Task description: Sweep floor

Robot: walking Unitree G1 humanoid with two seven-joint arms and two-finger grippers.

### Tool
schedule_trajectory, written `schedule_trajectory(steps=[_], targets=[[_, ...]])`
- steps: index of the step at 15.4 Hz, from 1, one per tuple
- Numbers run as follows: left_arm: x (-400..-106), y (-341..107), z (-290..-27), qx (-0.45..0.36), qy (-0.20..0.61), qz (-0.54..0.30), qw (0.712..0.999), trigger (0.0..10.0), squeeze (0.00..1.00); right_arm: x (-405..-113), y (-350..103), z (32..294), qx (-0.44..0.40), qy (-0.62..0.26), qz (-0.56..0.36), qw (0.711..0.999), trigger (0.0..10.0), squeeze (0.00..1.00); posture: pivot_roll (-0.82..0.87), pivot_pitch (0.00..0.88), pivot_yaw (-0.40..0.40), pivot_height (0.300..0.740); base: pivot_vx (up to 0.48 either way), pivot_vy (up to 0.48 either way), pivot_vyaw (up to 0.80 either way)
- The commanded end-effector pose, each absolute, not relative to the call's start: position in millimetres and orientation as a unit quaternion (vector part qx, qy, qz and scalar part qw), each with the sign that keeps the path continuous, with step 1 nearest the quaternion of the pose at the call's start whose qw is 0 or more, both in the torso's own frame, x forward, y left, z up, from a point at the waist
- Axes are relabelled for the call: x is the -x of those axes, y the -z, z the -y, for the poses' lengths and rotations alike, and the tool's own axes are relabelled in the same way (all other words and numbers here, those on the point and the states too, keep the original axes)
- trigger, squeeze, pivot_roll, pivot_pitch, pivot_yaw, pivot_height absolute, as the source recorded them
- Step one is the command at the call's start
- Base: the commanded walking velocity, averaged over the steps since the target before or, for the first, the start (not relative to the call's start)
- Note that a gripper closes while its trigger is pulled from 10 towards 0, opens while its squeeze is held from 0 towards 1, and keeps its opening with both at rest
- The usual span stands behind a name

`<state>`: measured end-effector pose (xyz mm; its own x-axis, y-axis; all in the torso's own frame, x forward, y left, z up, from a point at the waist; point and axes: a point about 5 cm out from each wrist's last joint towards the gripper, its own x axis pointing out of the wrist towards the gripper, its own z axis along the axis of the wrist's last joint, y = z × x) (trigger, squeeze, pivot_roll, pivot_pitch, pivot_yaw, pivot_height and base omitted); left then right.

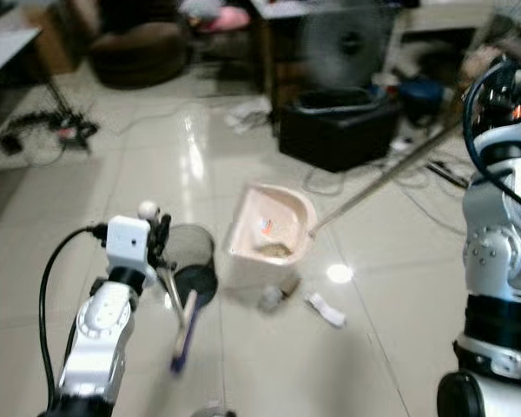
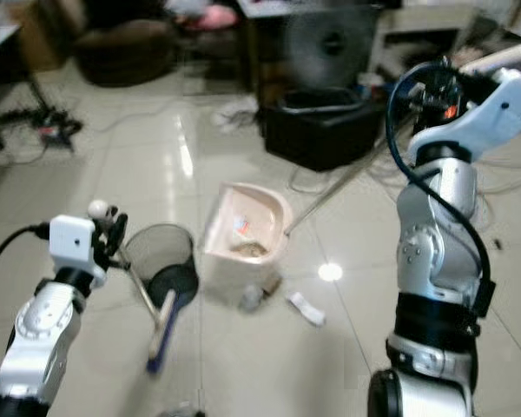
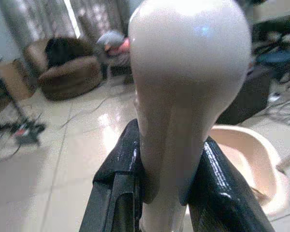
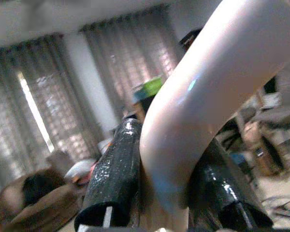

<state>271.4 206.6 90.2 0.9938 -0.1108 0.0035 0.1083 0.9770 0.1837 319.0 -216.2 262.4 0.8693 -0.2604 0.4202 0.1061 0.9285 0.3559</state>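
We hold a tool in each gripper. The left gripper [image 3: 166,193] has its 2 fingers [image 3: 118,186] pinching the pale handle of the broom [image 1: 184,330], whose head rests on the tiled floor [image 1: 356,347] near us, left of centre. The right gripper [image 4: 166,193] pinches the bent end of the dustpan handle [image 1: 382,178], a long rod slanting down from far right to the dustpan [image 1: 269,230], which is held up off the floor in the middle with a little debris already inside.

Left to sweep, we judge, are 3 bits lying on the floor near the pan: a grey lump [image 1: 271,298], a brown piece beside it and a white scrap [image 1: 326,309] to their right.

The risks from here: a hard stroke could flick the scrap past the pan, or nudge the pan so it spills. The mesh bin [image 1: 191,252] stands just beside the broom head and could be knocked over, and the cables [image 1: 330,182] far behind the pan could snag the rod.
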Motion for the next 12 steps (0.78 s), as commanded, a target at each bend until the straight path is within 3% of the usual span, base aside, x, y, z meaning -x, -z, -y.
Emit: schedule_trajectory(steps=[1,12], targets=[[-273.1,-98.8,-214.0,-0.107,0.043,0.024,0.993,10.0,0.0,-318.5,-274.6,210.4,-0.185,0.075,0.263,0.944,10.0,0.0,0.01,0.002,0.085,0.74,0.349,0.0,0.0],[-266.1,-91.0,-217.6,-0.11,0.037,0.01,0.993,10.0,0.0,-318.3,-268.4,207.2,-0.193,0.058,0.249,0.947,10.0,0.0,0.01,0.012,0.073,0.74,0.349,0.0,0.0]])
